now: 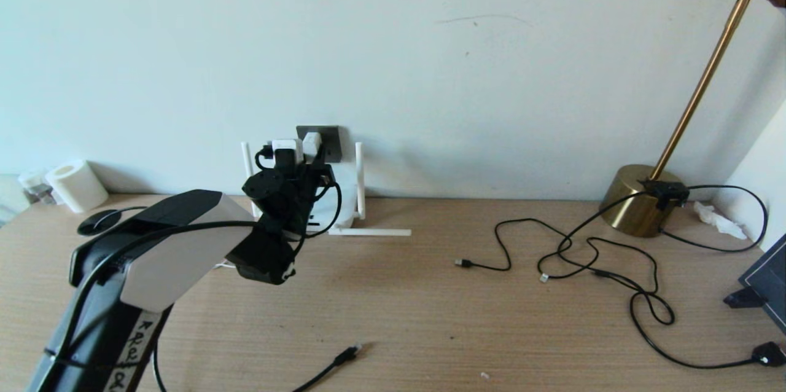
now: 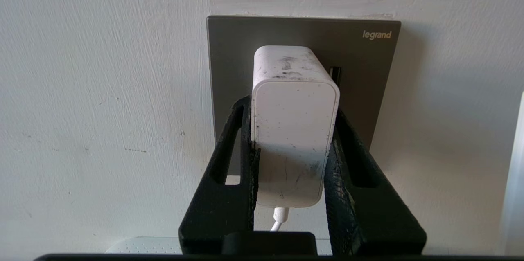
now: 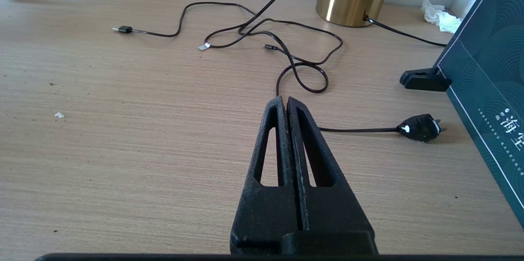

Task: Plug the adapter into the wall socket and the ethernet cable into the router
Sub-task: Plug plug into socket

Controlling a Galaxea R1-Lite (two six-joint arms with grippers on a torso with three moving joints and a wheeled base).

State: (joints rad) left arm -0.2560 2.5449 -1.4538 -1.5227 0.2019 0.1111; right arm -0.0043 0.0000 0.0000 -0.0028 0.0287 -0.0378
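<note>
The white adapter point(image 2: 294, 130) sits flat against the dark grey wall socket point(image 2: 368, 73), its thin white cord hanging below it. My left gripper point(image 2: 291, 109) is shut on the adapter, one finger on each side. In the head view the adapter point(image 1: 312, 145) and socket point(image 1: 330, 134) are at the back wall, partly hidden by the left gripper point(image 1: 309, 161). The white router point(image 1: 347, 201) stands below the socket with its antennas up, one lying flat. The black ethernet cable's plug point(image 1: 349, 353) lies loose near the desk's front edge. My right gripper point(image 3: 285, 101) is shut and empty above the desk.
Thin black USB cords point(image 1: 589, 257) sprawl across the right of the desk by a brass lamp base point(image 1: 638, 198). A black power plug point(image 3: 421, 128) and a dark teal box point(image 3: 487, 89) lie at the far right. A paper roll point(image 1: 77, 185) stands at the back left.
</note>
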